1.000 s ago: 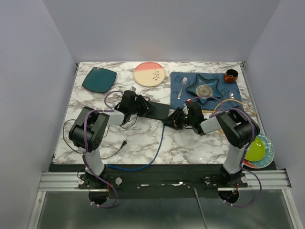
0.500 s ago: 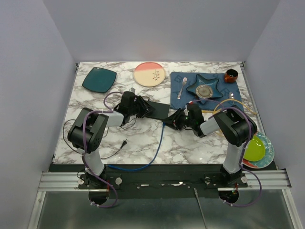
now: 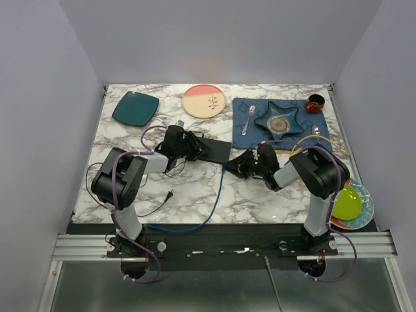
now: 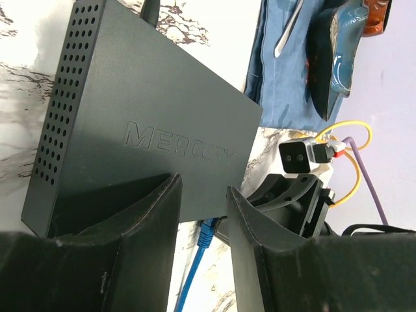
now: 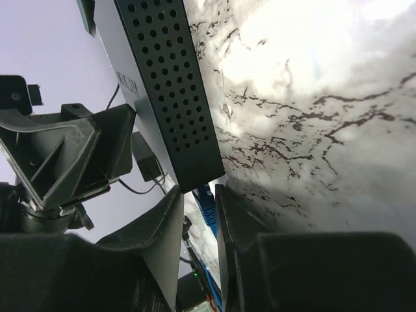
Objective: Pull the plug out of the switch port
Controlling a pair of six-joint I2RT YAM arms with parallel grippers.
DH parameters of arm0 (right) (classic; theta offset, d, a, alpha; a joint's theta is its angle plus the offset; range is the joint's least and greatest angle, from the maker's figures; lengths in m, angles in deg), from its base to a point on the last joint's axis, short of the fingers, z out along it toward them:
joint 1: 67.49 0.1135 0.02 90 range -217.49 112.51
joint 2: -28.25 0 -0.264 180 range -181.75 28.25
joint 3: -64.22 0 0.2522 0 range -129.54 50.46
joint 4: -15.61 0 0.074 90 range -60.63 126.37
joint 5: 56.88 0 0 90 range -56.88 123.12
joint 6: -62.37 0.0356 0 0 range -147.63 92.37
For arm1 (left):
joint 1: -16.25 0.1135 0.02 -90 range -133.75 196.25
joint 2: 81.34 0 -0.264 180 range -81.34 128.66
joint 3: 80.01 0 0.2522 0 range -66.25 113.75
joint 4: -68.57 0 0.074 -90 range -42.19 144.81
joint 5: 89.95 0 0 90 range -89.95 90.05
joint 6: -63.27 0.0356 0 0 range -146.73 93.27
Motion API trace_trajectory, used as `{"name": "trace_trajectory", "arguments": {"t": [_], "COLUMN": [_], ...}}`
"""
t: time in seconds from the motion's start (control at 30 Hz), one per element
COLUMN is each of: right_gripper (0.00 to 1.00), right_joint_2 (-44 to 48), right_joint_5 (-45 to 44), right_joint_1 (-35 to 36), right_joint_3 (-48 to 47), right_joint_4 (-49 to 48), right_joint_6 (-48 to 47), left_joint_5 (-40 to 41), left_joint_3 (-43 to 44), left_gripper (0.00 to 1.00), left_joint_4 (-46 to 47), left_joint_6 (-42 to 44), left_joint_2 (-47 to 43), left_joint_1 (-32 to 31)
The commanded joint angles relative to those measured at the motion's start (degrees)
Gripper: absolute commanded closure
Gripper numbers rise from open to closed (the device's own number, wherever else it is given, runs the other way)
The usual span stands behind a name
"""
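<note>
The flat black switch lies mid-table, and its top face with raised lettering shows in the left wrist view. A blue plug sits in a port at its near right corner. My left gripper rests over the switch's left end, and its jaws stand a narrow gap apart with nothing between them. My right gripper is at that corner. Its fingers are closing around the blue plug, just below the switch's perforated side. The plug also shows in the left wrist view.
The blue cable runs to the near edge. A black power brick lies beside the switch. At the back are a teal plate and a pink plate. A blue mat holds a star dish. Green plates lie at the right.
My right arm has shifted slightly, and its gripper stays at the switch's near right corner. The left arm and the switch have hardly moved.
</note>
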Motion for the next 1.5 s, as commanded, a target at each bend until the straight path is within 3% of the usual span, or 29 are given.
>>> {"name": "trace_trajectory", "arguments": {"t": [0.0, 0.1, 0.6, 0.87, 1.47], "right_gripper": [0.68, 0.70, 0.99, 0.99, 0.99], "right_joint_2": [-1.78, -2.04, -2.92, -2.92, -2.92], "right_joint_5": [-4.18, -4.53, -3.57, -3.21, -0.40], "right_joint_1": [0.38, 0.38, 0.38, 0.38, 0.38], "right_joint_3": [1.18, 1.18, 2.41, 2.32, 1.62], "right_joint_4": [-0.14, -0.40, -1.19, -0.14, 2.85], "right_joint_6": [0.62, 0.88, -1.57, -3.33, -7.81], "left_joint_5": [-0.68, -0.68, -2.70, -1.91, 1.95], "left_joint_3": [-0.93, -1.20, -4.96, -8.93, -1.99], "left_gripper": [0.52, 0.52, 0.52, 0.52, 0.54], "left_joint_4": [-0.46, -0.37, 3.66, 5.51, 2.88], "left_joint_6": [0.20, 0.21, -3.13, -4.72, -7.18], "left_joint_2": [-1.47, -1.65, -4.89, -8.59, 3.27], "left_joint_1": [0.28, 0.20, 0.11, -4.72, -6.57]}}
